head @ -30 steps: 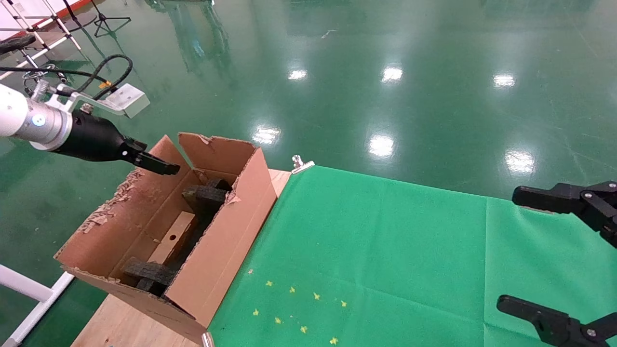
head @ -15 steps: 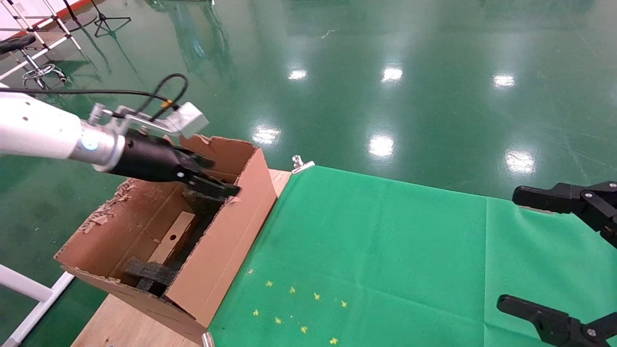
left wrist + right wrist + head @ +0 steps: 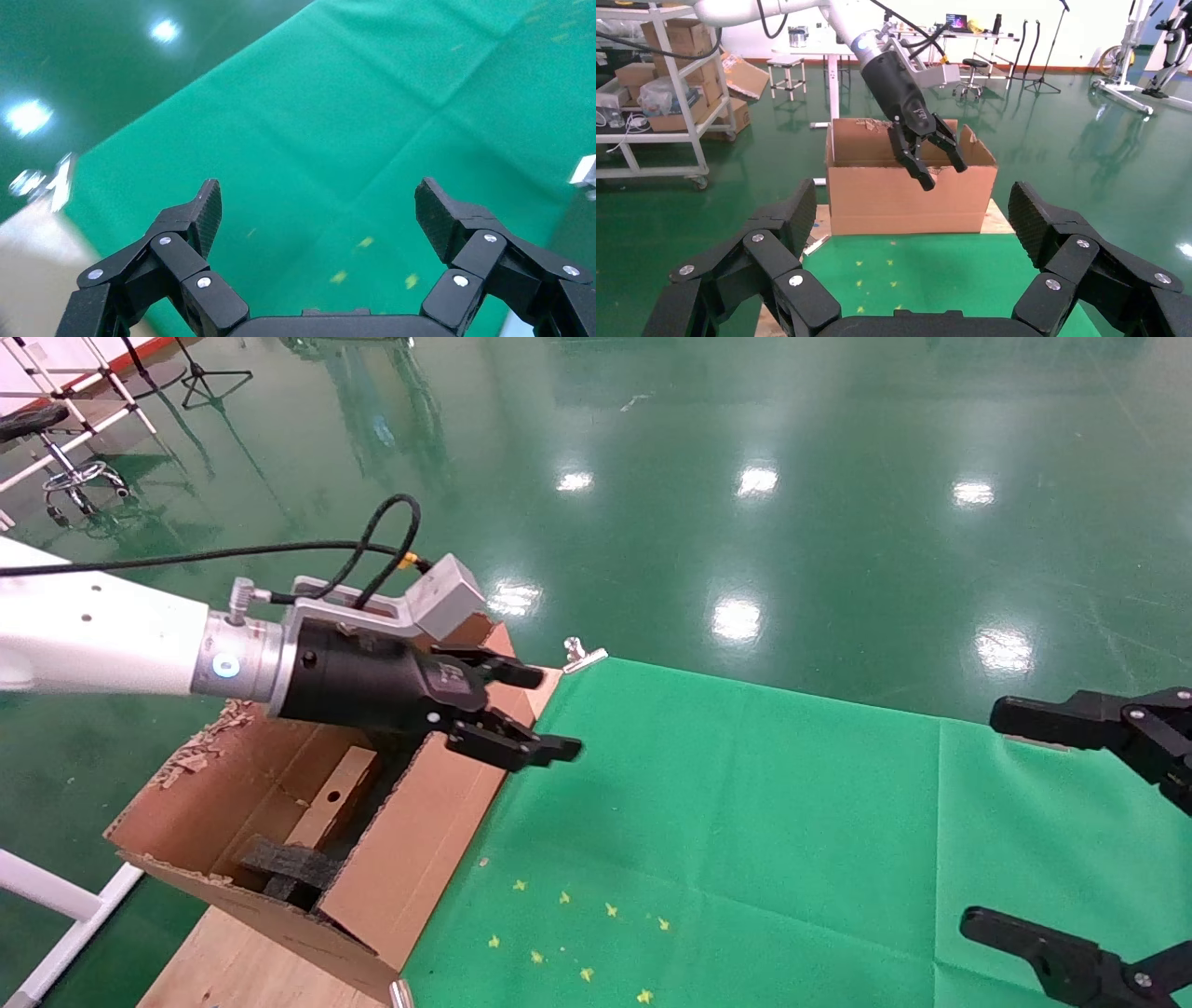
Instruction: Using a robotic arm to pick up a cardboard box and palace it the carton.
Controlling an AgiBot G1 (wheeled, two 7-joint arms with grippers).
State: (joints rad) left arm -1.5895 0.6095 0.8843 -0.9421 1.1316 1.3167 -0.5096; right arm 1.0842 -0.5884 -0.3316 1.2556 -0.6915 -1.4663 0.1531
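Note:
The robotic arm is my left arm. Its left gripper is open and empty, above the carton's right wall at the edge of the green cloth. The carton stands at the table's left end with dark foam blocks inside. The cardboard box lies inside it, tilted against the foam, hole up. In the left wrist view the left gripper shows only green cloth between its fingers. The right wrist view shows the carton and the left gripper above it. My right gripper is parked open at the right.
A green cloth covers the table to the right of the carton, with small yellow marks near the front. A metal clip holds the cloth's far corner. Bare wood shows by the carton. The right gripper faces the carton.
My left arm has swung right, from the carton's far left flap across the carton to above its right wall. The cardboard box has stayed in the carton. The right gripper has not moved.

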